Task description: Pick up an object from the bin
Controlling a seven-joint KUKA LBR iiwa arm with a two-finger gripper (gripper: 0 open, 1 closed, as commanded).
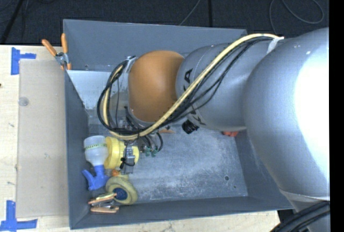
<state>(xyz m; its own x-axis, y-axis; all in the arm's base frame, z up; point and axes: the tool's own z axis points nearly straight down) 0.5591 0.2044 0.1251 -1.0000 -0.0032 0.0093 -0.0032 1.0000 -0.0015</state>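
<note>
Against the left wall of the bin (193, 174), just left of a yellow rounded piece (114, 153), lies a white cup (93, 148). Below the yellow piece sit a blue plastic bit (94, 178), a yellow-green tape roll (122, 190) and a copper-coloured clip (103, 205). The hand (129, 159) is down at the yellow piece's right side; released or clenched, I cannot tell. It looks like the grasp step, and next calls for a firm hold and straight lift. Right of the yellow piece a red object lies partly hidden under the arm.
</note>
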